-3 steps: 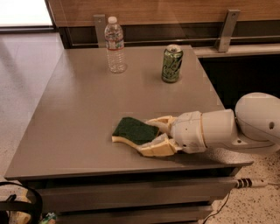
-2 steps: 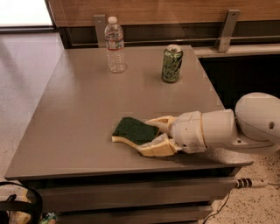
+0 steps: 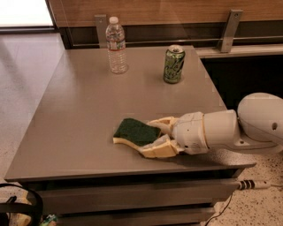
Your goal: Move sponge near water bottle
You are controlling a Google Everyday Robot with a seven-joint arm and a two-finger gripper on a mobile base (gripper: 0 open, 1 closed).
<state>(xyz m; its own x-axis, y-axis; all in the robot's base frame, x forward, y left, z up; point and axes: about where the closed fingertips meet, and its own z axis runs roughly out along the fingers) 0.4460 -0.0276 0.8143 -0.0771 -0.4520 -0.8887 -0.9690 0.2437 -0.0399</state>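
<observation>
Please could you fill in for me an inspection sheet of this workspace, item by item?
Surface: grey table, flat; three things stand or lie on it.
Job's things: sponge lies green side up near the front edge; water bottle stands upright at the back, far from it.
Clutter: green can, upright, right of the bottle.
Grippers: hand low on the table at the sponge's right end, one finger on each side, closed on it.
Cables: cable under the front right corner; black loop bottom left.
Surroundings: wood panel behind the table; speckled floor.
</observation>
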